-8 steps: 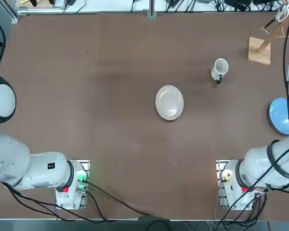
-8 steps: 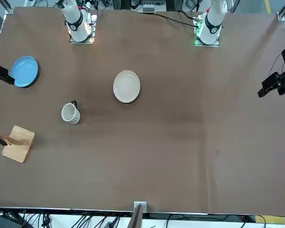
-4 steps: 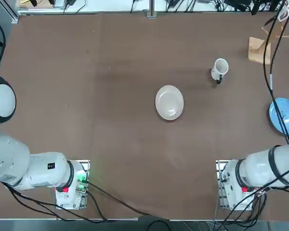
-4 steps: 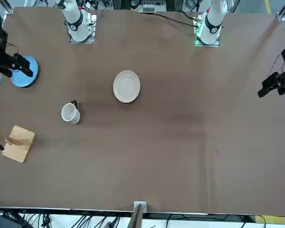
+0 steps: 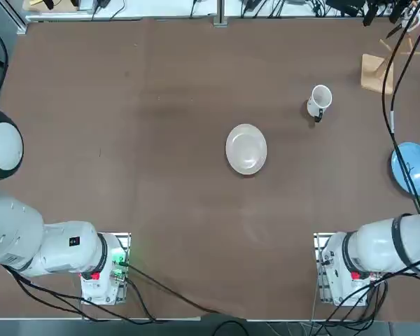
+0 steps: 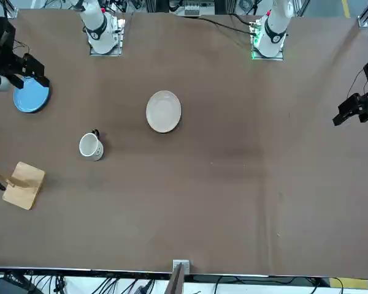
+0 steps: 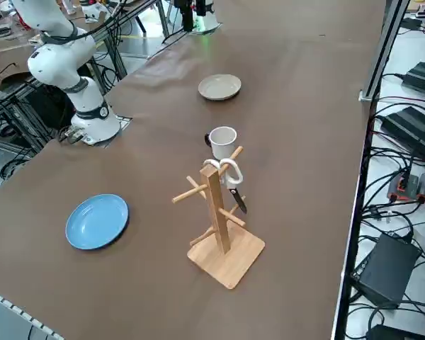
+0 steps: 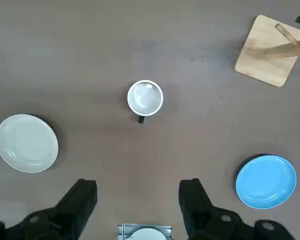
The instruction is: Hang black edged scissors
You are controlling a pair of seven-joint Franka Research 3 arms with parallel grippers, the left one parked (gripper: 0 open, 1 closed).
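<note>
Black edged scissors [image 7: 231, 179] hanging on wooden rack [image 7: 218, 212] near tabletop [image 7: 304, 106] corner, right gripper [image 8: 138, 200] hovering high, jaws spread, holding nothing

Wooden rack [image 5: 378, 70] top and hung black edged scissors [image 5: 410, 19] cut off at edge

Brown table [image 5: 161, 175] holds four loose items. Cream plate [image 5: 246, 148] near centre. White mug [image 5: 319, 100] upright, dark handle toward robot side, right of cream plate and farther out. Blue plate [image 5: 412, 169] at right edge (cable crosses over it in top view). Wooden peg rack [image 7: 218, 212] on square base at far right corner, well apart from mug; peg count hard to tell.
</note>
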